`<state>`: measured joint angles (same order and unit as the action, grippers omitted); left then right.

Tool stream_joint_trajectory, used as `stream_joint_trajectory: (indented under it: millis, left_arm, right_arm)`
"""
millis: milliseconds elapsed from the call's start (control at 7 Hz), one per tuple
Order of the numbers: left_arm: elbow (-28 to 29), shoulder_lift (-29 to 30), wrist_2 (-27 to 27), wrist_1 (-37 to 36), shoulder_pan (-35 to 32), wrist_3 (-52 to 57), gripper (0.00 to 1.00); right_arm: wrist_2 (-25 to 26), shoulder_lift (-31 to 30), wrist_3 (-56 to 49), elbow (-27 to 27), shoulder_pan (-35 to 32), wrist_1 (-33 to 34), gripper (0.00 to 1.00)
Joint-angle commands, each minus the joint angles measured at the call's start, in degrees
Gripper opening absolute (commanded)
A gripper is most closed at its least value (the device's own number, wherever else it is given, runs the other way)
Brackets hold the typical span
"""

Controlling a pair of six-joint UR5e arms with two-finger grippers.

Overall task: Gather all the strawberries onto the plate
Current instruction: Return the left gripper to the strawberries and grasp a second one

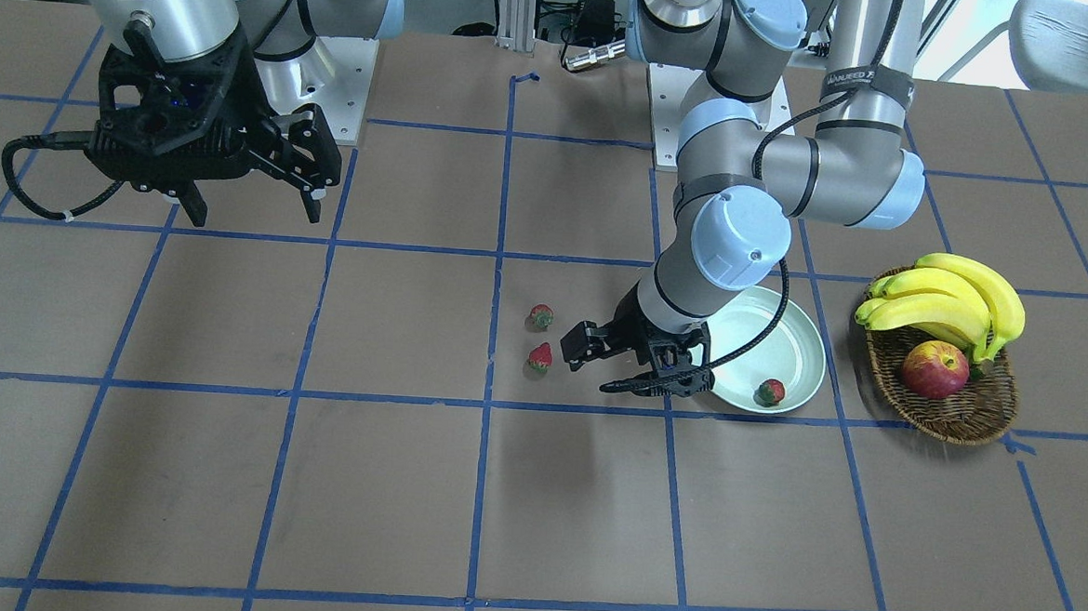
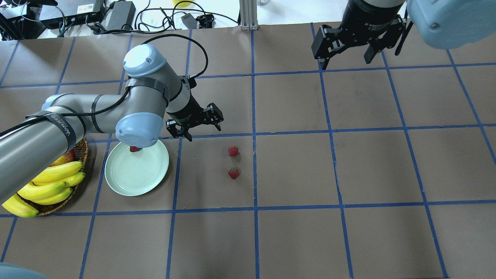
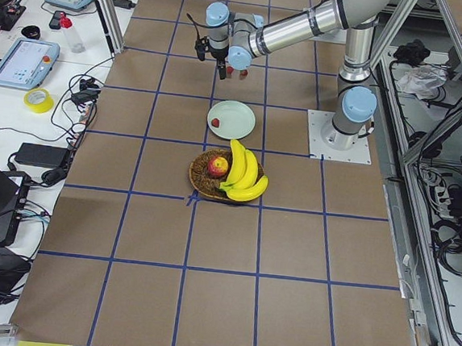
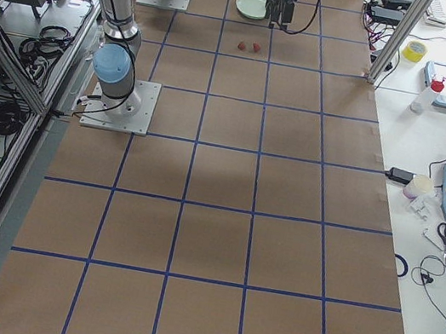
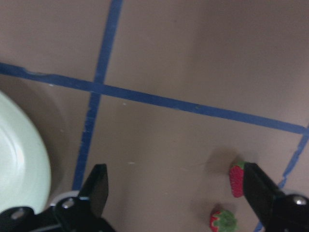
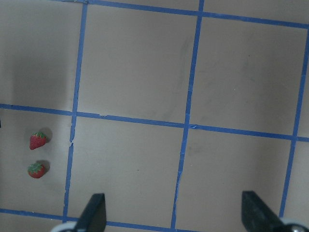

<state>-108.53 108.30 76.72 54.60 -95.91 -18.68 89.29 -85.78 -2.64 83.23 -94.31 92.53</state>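
Note:
One strawberry lies in the mint-green plate, half hidden under the arm's wrist in the overhead view. Two more strawberries lie close together on the table, apart from the plate. They also show in the overhead view. My left gripper is open and empty, low over the table between the plate and the two berries. My right gripper is open and empty, high above the table and far from them.
A brown wicker basket with bananas and a red-yellow apple stands beside the plate, on the side away from the berries. Blue tape lines grid the brown table. Cables and boxes lie beyond the far table edge.

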Motion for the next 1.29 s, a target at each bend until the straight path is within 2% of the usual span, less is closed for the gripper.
stream_joint_trajectory:
  millis: [0, 143, 286, 429, 571, 714, 857, 1143]
  left_arm:
    - [-1.1, 3.1, -1.2, -5.5, -4.5, -0.3, 1.00]
    - [-1.2, 4.5, -1.2, -6.8, -5.3, -0.4, 1.00]
    - [-1.2, 5.8, -1.1, -7.1, -6.3, -0.4, 0.95]
    - [-1.2, 6.0, -0.9, -7.1, -7.2, -0.9, 0.79]
    - [-1.6, 6.2, -0.8, -7.0, -7.1, -0.9, 0.50]
    - [-1.9, 6.3, -0.7, -7.0, -7.1, -0.9, 0.07]
    - [-1.9, 6.1, -0.7, -7.0, -7.1, -0.8, 0.00]
    - [-1.6, 5.3, -0.6, -7.0, -6.9, 0.1, 0.00]
  right_arm:
    - [0.0, 0.0, 0.0, 0.0, 0.0, -0.1, 1.00]
    - [0.0, 0.0, 0.0, 0.0, 0.0, -0.1, 1.00]
    - [0.0, 0.0, 0.0, 0.0, 0.0, -0.1, 1.00]
    - [0.1, 0.0, 0.0, 0.0, 0.0, -0.1, 1.00]
    - [0.0, 0.0, 0.0, 0.0, 0.0, -0.1, 1.00]
    - [-0.1, 0.0, 0.0, 0.0, 0.0, -0.1, 1.00]
    - [0.0, 0.0, 0.0, 0.0, 0.0, -0.1, 1.00]
    - [-0.1, 0.0, 0.0, 0.0, 0.0, -0.1, 1.00]
